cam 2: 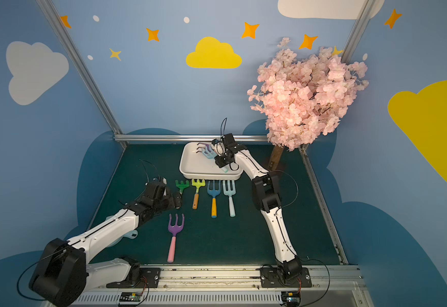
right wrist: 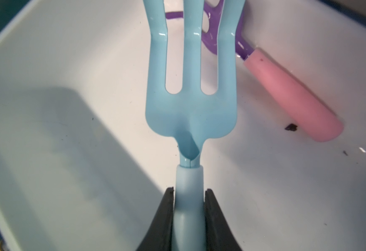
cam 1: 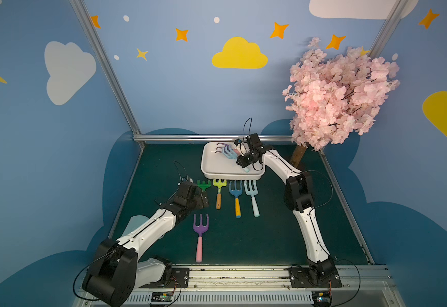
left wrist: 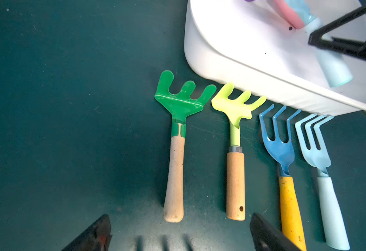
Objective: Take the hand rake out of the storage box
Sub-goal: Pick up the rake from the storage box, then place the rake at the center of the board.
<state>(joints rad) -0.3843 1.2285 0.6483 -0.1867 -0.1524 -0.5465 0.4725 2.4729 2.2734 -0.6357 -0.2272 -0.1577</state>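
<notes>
Closest in, the left arm's elbow fills the low left corner, and the left gripper [left wrist: 180, 226] hangs spread wide and empty above the mat [left wrist: 69, 108], at the handle ends of the green rake [left wrist: 175, 165] and lime rake [left wrist: 235, 173]. Rightward, the blue rake [left wrist: 281, 152] and light blue rake [left wrist: 317, 156] complete a row whose tines lie just beside the near wall of the storage box [left wrist: 264, 84]. Inside it, the right gripper [right wrist: 189, 195] pinches the pale blue hand rake [right wrist: 190, 108] by the top of its handle, its tines crossing over the purple rake [right wrist: 291, 93]. Likely trouble: those tines hooking the purple head and dragging it along, the handle's free end catching the near rim and shoving the box into the row, or the head-heavy tool swivelling in the pinch. A straight rise first seems safest. Open mat lies right of the row, while the blossom tree [cam 1: 342, 95] crowds the far right.
</notes>
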